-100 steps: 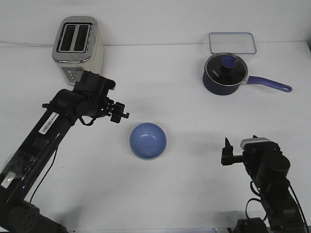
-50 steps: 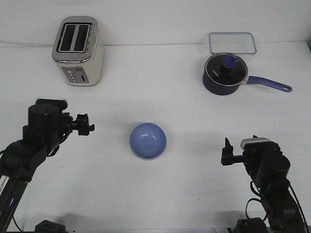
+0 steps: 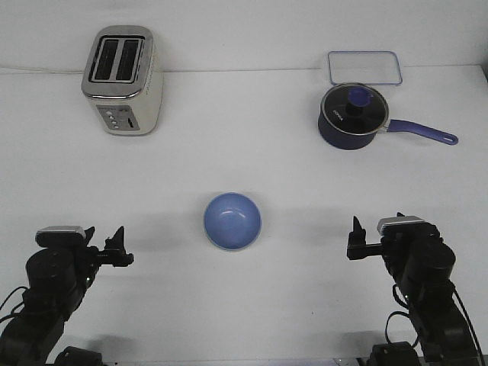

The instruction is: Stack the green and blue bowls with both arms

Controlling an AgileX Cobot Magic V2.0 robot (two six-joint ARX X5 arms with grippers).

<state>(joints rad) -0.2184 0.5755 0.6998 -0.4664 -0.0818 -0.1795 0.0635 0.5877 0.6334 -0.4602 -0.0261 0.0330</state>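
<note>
On table centre, front view: blue bowl (image 3: 232,221) upright, green one not visible, maybe nested beneath | left gripper (image 3: 116,253) low at left, empty, finger gap unclear | right gripper (image 3: 356,241) low at right, empty, gap unclear | bowl lies between both, about equally near, round so no long axis

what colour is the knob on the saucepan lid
Bright blue: the round knob sits on the lid of the dark blue long-handled saucepan, seen best in the front view.
</note>
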